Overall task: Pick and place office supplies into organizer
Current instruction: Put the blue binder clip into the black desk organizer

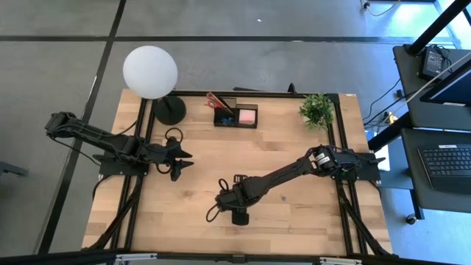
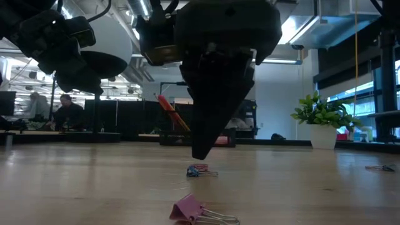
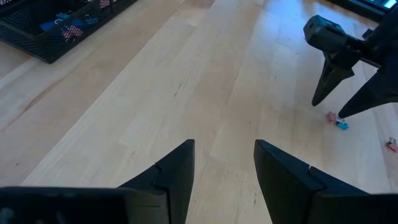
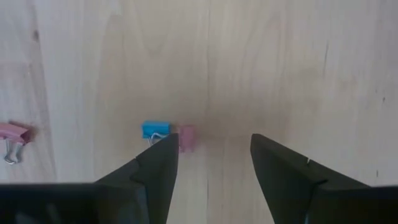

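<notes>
Wooden table (image 1: 294, 147): I see a pale plank top in a black frame, both arm bases mounted at its sides.

Left arm: parked at the table's left side. Its left gripper (image 1: 184, 160) hangs over bare wood with its fingers (image 3: 174, 171) spread apart and nothing between them.

Right arm: I have it stretched across to the near middle of the table. The right gripper (image 4: 214, 162) points down just above the wood, jaws apart and empty, with the small clips at one fingertip.

Globe lamp (image 1: 150, 71): white ball on a round black base, far left corner.

Organizer (image 1: 235, 114): black, compartmented, at the far edge in the middle. Red-handled scissors (image 1: 216, 100) stand in its left part; a pink sticky-note pad (image 1: 247, 115) lies in its right part.

Potted plant (image 1: 317, 110): green, at the far right of the table.

Pink binder clip (image 2: 190, 210): lies alone on the wood, nearest the low camera.

Blue clip (image 4: 155, 130) and small pink clip (image 4: 186, 137): side by side on the table, just beside the right gripper's finger, well apart from the organizer.
</notes>
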